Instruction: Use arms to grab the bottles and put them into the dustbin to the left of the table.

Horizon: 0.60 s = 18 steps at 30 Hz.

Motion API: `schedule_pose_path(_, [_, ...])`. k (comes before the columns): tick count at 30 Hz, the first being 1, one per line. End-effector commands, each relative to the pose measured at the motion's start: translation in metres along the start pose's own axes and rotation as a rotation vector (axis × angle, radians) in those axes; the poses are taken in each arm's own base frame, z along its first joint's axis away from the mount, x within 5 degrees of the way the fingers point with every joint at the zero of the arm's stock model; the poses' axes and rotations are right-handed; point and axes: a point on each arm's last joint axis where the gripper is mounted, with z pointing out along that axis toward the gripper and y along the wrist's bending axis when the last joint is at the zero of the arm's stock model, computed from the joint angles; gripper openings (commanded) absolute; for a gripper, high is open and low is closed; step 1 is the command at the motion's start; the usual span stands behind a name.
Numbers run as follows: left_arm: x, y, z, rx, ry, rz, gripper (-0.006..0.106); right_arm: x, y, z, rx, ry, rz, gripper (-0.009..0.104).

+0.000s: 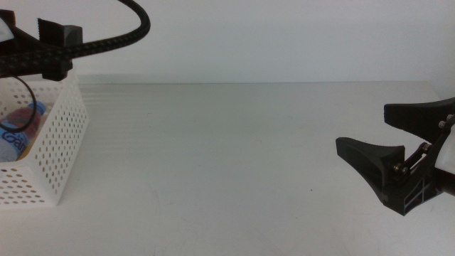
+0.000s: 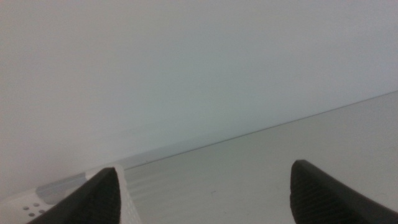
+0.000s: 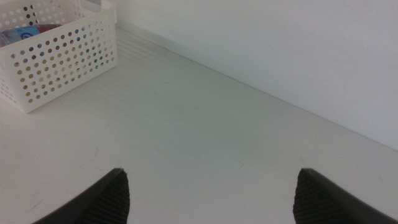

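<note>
Across the white table point(image 1: 234, 163) no bottle is left standing; coloured bottles point(image 1: 18, 128), blue and red among them, are seen through the wall of the perforated white dustbin point(image 1: 60, 135) at its left end, so the task is judged essentially complete. Above the dustbin the left gripper point(image 2: 202, 193) is held high, jaws spread wide and empty, as after a drop. Raised at the table's right side, the right gripper point(image 1: 387, 139) is kept waiting, open and empty.
</note>
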Motion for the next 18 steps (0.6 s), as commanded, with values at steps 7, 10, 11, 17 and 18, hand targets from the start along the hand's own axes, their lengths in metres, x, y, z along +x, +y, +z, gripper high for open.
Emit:
schedule_pose_path(7, [-0.017, 0.009, -0.020, -0.013, -0.143, -0.134, 0.089, -0.021, -0.034, -0.028, 0.217, -0.172, 0.013, 0.077])
schedule_pose_path(10, [0.000, 0.016, -0.030, -0.049, -0.130, -0.193, 0.089, -0.021, -0.045, -0.046, 0.320, -0.214, 0.024, 0.077])
schedule_pose_path(11, [0.007, 0.018, -0.033, -0.064, -0.128, -0.198, 0.089, -0.018, -0.047, -0.051, 0.345, -0.220, 0.027, 0.077])
schedule_pose_path(17, [0.056, 0.011, -0.067, -0.086, -0.134, -0.192, 0.089, 0.023, -0.038, -0.070, 0.382, -0.221, 0.029, 0.077])
schedule_pose_path(18, [0.066, 0.009, -0.073, -0.086, -0.134, -0.193, 0.089, 0.031, -0.036, -0.073, 0.382, -0.219, 0.028, 0.077])
